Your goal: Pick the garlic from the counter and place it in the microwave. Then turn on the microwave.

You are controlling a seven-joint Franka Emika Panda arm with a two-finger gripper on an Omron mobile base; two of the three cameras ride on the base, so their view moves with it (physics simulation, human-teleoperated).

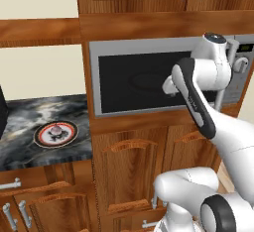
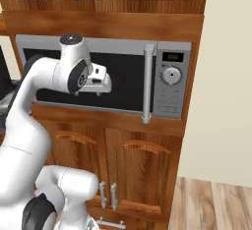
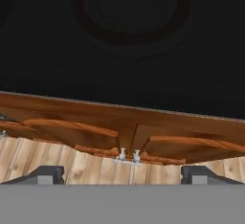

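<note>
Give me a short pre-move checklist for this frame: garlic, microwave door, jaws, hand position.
1. Garlic ready for pickup: ok, it sits on a red-rimmed plate on the counter, left of the microwave.
2. Microwave door open to receive it: not ok, the black glass door is closed, handle untouched.
3. Jaws free: ok, the gripper is open with nothing between its fingertips.
4. Hand near the garlic: not ok, it hangs before the door glass.
5. Knob reachable: cannot tell.
</note>
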